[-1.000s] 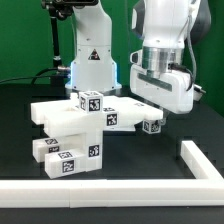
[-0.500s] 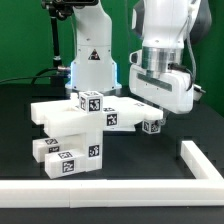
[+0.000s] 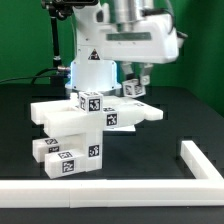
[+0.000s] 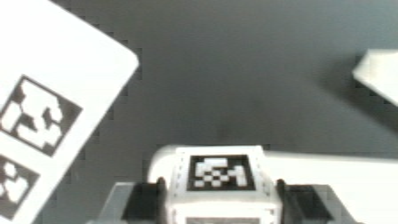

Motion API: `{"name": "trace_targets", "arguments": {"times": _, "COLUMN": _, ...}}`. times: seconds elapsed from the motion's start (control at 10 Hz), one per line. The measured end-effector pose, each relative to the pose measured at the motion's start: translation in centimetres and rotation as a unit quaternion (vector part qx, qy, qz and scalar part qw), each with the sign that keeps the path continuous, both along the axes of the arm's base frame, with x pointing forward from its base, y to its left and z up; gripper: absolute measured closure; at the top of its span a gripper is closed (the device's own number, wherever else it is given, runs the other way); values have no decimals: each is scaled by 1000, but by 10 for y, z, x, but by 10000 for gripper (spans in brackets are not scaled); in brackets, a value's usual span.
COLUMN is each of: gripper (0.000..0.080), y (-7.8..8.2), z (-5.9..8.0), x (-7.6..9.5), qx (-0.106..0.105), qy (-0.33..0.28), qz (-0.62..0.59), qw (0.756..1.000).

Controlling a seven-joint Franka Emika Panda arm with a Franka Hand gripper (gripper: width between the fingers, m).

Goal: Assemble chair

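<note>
The partly joined chair (image 3: 72,116) stands in the middle of the black table, white blocks with black-and-white tags. Two lower white tagged legs are joined to it. My gripper (image 3: 132,82) hangs above the chair's far right end, shut on a small white tagged cube that is clear of the table. In the wrist view the tagged cube (image 4: 217,176) sits between my two dark fingers (image 4: 143,203), gripper (image 4: 217,204) closed on its sides. A tagged white panel (image 4: 54,100) of the chair fills one side of that view.
The long white L-shaped border rail (image 3: 196,158) runs along the front of the table and up the exterior view's right. The robot's white base (image 3: 92,62) stands behind the chair. A white blurred edge (image 4: 374,78) shows in the wrist view.
My arm has risen and swung toward the exterior view's left, taking the small tagged cube up from beside the chair's right end. The chair has not moved.
</note>
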State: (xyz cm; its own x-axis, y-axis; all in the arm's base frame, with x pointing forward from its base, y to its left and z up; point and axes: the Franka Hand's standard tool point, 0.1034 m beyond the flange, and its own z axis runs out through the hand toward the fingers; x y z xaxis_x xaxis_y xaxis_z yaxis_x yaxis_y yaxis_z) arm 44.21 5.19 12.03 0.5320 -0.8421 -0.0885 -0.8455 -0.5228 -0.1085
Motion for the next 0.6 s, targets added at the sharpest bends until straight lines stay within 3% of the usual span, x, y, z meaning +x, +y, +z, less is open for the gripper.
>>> {"name": "trace_targets", "arguments": {"times": 0.1, "gripper": 515, "y": -17, "z": 12, "x": 22, "qx": -6, "qy": 3, "qz": 15, "qw": 1000}}
{"name": "trace_targets", "arguments": {"times": 0.2, "gripper": 515, "y": -17, "z": 26, "x": 36, "qx": -13, "qy": -4, "qz": 30, "qw": 999}}
{"name": "trace_targets", "arguments": {"times": 0.3, "gripper": 515, "y": -9, "z": 21, "x": 38, "qx": -13, "qy": 0, "qz": 20, "qw": 1000}}
{"name": "trace_targets", "arguments": {"times": 0.6, "gripper": 515, "y": -12, "z": 17, "x": 38, "qx": -18, "qy": 2, "qz": 37, "qw": 999}}
